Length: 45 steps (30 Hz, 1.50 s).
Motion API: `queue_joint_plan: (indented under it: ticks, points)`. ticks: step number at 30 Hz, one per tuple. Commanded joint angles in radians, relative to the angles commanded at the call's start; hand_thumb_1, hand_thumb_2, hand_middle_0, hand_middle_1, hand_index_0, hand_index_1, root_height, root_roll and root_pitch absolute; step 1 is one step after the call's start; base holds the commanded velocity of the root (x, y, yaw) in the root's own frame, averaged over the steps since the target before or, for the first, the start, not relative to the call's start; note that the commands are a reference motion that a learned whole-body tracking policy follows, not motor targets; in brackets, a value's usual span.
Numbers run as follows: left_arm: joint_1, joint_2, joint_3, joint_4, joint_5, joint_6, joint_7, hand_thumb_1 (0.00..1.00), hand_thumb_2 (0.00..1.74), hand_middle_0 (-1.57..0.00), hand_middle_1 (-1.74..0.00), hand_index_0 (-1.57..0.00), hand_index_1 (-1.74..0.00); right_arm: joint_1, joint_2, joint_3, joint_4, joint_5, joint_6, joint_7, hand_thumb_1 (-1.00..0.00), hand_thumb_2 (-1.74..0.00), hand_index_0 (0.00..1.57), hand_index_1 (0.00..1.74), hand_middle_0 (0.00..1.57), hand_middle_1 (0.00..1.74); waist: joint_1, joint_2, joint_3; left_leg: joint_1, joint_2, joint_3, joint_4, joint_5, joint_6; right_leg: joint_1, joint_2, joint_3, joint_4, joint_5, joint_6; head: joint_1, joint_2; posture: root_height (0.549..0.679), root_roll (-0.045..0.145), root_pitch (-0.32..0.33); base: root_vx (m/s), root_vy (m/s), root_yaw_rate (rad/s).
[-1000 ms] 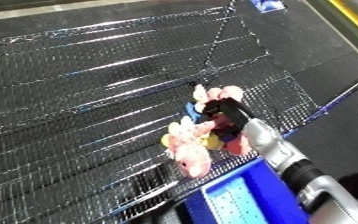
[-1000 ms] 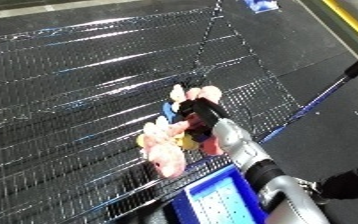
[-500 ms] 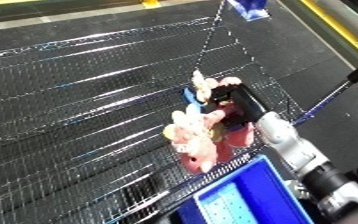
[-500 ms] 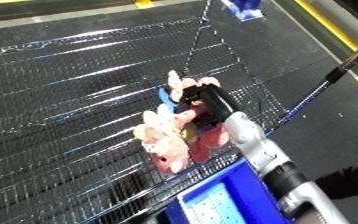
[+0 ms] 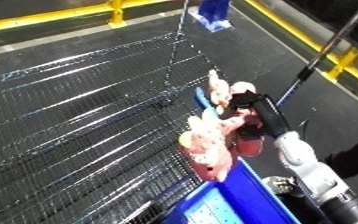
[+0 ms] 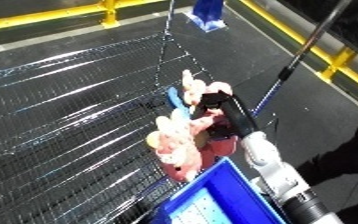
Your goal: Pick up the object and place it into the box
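**Pink toy held above the wire mesh**

Left eye view: the right hand (image 5: 246, 107) has its black fingers curled round a pink soft toy (image 5: 209, 145), which hangs from it above a grey wire mesh surface (image 5: 78, 130). A blue bin (image 5: 224, 205) shows at the lower edge, just below the toy. The left hand is out of sight.

Right eye view: the same grasp; the toy dangles just above the bin's far corner, and a yellow rail (image 6: 318, 47) runs along the floor behind.
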Motion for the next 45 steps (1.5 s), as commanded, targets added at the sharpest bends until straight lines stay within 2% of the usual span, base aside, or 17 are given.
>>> queue_joint_plan:
  ticks: [6, 11, 12, 16, 19, 27, 34, 40, 45]
  points:
    - [0.007, -0.012, 0.022, 0.004, 0.018, 0.004, 0.014, 1.0, 1.74, -1.57, -1.74, -1.57, -1.74, 0.102, 0.133, -0.099, -0.017, -0.001, -0.012, -0.048, -0.75, -1.3, 1.18, 1.3, 1.18, 1.3, -0.03, 0.01, -0.006, 0.007, 0.0, 0.009, 0.006, -0.01, 0.0021, 0.005, -0.0018, 0.007, -0.005, 0.004, -0.0012, 0.044, -0.048, 0.638, 0.053, -0.178, 0.002, 0.012, -0.064]
    - [-0.004, -0.016, 0.014, 0.011, 0.034, 0.008, 0.02, 1.0, 1.74, -1.57, -1.74, -1.57, -1.74, 0.136, 0.225, -0.124, 0.01, 0.004, -0.023, -0.093, -0.75, -1.3, 1.18, 1.3, 1.18, 1.3, -0.057, 0.02, -0.013, 0.016, 0.001, 0.019, 0.005, -0.015, 0.0036, 0.01, -0.0011, 0.015, -0.014, 0.008, -0.0036, 0.065, -0.064, 0.639, 0.056, -0.18, 0.002, 0.019, -0.085]
    - [-0.007, -0.016, 0.011, 0.012, 0.037, 0.007, 0.02, 1.0, 1.74, -1.57, -1.74, -1.57, -1.74, 0.139, 0.244, -0.127, 0.021, 0.013, -0.027, -0.102, -0.75, -1.3, 1.18, 1.3, 1.18, 1.3, -0.063, 0.022, -0.015, 0.017, 0.001, 0.021, 0.004, -0.015, 0.0036, 0.011, -0.0003, 0.016, -0.015, 0.008, -0.0042, 0.077, -0.081, 0.639, 0.057, -0.179, 0.0, 0.018, -0.063]
    - [-0.017, -0.013, -0.006, 0.016, 0.043, 0.005, 0.021, 1.0, 1.74, -1.57, -1.74, -1.57, -1.74, 0.144, 0.286, -0.134, 0.073, 0.058, -0.047, -0.128, -0.75, -1.3, 1.18, 1.3, 1.18, 1.3, -0.082, 0.027, -0.022, 0.024, 0.002, 0.028, 0.003, -0.017, 0.0023, 0.016, 0.0022, 0.02, -0.02, 0.01, -0.006, 0.11, -0.132, 0.641, 0.06, -0.18, 0.0, 0.013, -0.052]
    - [-0.024, -0.013, -0.019, 0.022, 0.041, 0.004, 0.024, 1.0, 1.74, -1.57, -1.74, -1.57, -1.74, 0.143, 0.3, -0.132, 0.111, 0.087, -0.057, -0.133, -0.75, -1.3, 1.18, 1.3, 1.18, 1.3, -0.094, 0.031, -0.025, 0.03, 0.002, 0.033, 0.004, -0.019, 0.0015, 0.022, 0.0035, 0.024, -0.025, 0.01, -0.0083, 0.133, -0.154, 0.642, 0.063, -0.183, -0.001, 0.009, -0.066]
    - [-0.052, 0.0, -0.047, 0.033, 0.038, -0.007, 0.025, 1.0, 1.74, -1.57, -1.74, -1.57, -1.74, 0.126, 0.319, -0.114, 0.246, 0.147, -0.065, -0.142, -0.35, -0.61, 0.55, 0.61, 0.55, 0.61, -0.121, 0.047, -0.038, 0.034, 0.0, 0.039, 0.007, -0.021, -0.0006, 0.032, 0.0056, 0.029, -0.037, 0.013, -0.0143, 0.144, -0.184, 0.644, 0.07, -0.184, -0.006, 0.01, -0.035]
    - [-0.066, 0.015, -0.06, 0.031, 0.047, -0.02, 0.021, 1.0, 1.74, -1.57, -1.74, -1.57, -1.74, 0.092, 0.298, -0.112, 0.388, 0.18, -0.067, -0.158, 0.0, 0.0, 0.0, 0.0, 0.0, 0.0, -0.126, 0.058, -0.047, 0.037, -0.003, 0.044, -0.001, -0.017, -0.0024, 0.037, 0.0058, 0.027, -0.048, 0.016, -0.0153, 0.143, -0.192, 0.646, 0.073, -0.18, -0.004, 0.008, -0.005]
    - [-0.066, 0.023, -0.059, 0.031, 0.055, -0.027, 0.019, 1.0, 1.74, -1.57, -1.74, -1.57, -1.74, 0.081, 0.28, -0.124, 0.46, 0.193, -0.071, -0.161, 0.0, 0.0, 0.0, 0.0, 0.0, 0.0, -0.123, 0.057, -0.051, 0.036, -0.004, 0.046, -0.01, -0.013, -0.0032, 0.04, 0.0084, 0.025, -0.06, 0.018, -0.0144, 0.132, -0.19, 0.648, 0.074, -0.175, -0.003, -0.003, -0.01]
    - [-0.062, 0.024, -0.055, 0.029, 0.059, -0.03, 0.018, 1.0, 1.74, -1.57, -1.74, -1.57, -1.74, 0.08, 0.281, -0.121, 0.456, 0.189, -0.079, -0.161, 0.0, 0.0, 0.0, 0.0, 0.0, 0.0, -0.12, 0.056, -0.054, 0.037, -0.003, 0.048, -0.017, -0.01, -0.0022, 0.04, 0.0096, 0.026, -0.065, 0.017, -0.0133, 0.132, -0.194, 0.649, 0.075, -0.172, 0.002, -0.002, -0.007]
